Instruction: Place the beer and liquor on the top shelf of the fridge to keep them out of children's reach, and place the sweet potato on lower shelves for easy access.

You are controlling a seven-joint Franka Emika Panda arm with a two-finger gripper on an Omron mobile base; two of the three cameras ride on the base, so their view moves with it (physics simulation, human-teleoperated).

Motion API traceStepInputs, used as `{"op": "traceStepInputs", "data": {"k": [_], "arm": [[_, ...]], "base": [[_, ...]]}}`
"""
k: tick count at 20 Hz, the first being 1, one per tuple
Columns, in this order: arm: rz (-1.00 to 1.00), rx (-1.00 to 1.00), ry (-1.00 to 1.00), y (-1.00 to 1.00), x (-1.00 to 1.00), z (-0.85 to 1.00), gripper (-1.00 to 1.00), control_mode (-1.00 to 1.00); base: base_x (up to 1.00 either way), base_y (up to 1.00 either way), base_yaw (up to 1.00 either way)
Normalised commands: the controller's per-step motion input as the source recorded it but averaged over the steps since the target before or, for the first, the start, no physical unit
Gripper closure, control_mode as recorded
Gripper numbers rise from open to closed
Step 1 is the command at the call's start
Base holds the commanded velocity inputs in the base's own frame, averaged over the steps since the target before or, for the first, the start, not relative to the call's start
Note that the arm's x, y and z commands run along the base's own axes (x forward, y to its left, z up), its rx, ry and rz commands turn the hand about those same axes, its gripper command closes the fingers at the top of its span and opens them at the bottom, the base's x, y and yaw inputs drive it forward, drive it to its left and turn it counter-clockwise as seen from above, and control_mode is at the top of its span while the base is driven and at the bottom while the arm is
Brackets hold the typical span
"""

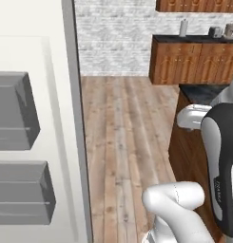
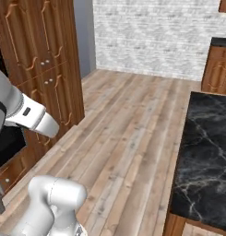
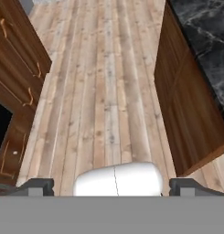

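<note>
My gripper [image 3: 111,186] is open, with one dark fingertip [image 3: 36,185] far left and the other far right at the bottom of the hand view. Nothing sits between them, and the hand looks down at bare wooden floor [image 3: 104,91]. In the left base view a pale white fridge door panel [image 1: 46,57] fills the left side, carrying two grey bins [image 1: 13,111]. The beer, the liquor, the sweet potato and the top shelf are out of view. My white arm [image 1: 218,156] rises at the right of that view.
A black marble counter [image 2: 204,147] on a wood-brown base stands to the right. Tall wooden cabinets [image 2: 40,60] line the left. More cabinets with countertop items [image 1: 199,57] stand at the back wall. Open floor runs between them.
</note>
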Motion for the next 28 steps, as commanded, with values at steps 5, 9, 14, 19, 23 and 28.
{"op": "traceStepInputs", "data": {"k": [5, 9, 14, 19, 23, 28], "arm": [[0.00, 0.00, 0.00, 0.00, 0.00, 0.00, -1.00, 1.00], [0.00, 0.00, 0.00, 0.00, 0.00, 0.00, -1.00, 1.00], [0.00, 0.00, 0.00, 0.00, 0.00, 0.00, -1.00, 1.00], [0.00, 0.00, 0.00, 0.00, 0.00, 0.00, -1.00, 1.00], [0.00, 0.00, 0.00, 0.00, 0.00, 0.00, -1.00, 1.00], [0.00, 0.00, 0.00, 0.00, 0.00, 0.00, -1.00, 1.00]], "base": [[0.89, -0.28, -0.05], [1.00, -0.31, 0.00], [1.00, -0.25, 0.00], [1.00, -0.12, -0.05], [0.99, -0.06, -0.21], [0.95, 0.00, -0.36]]}}
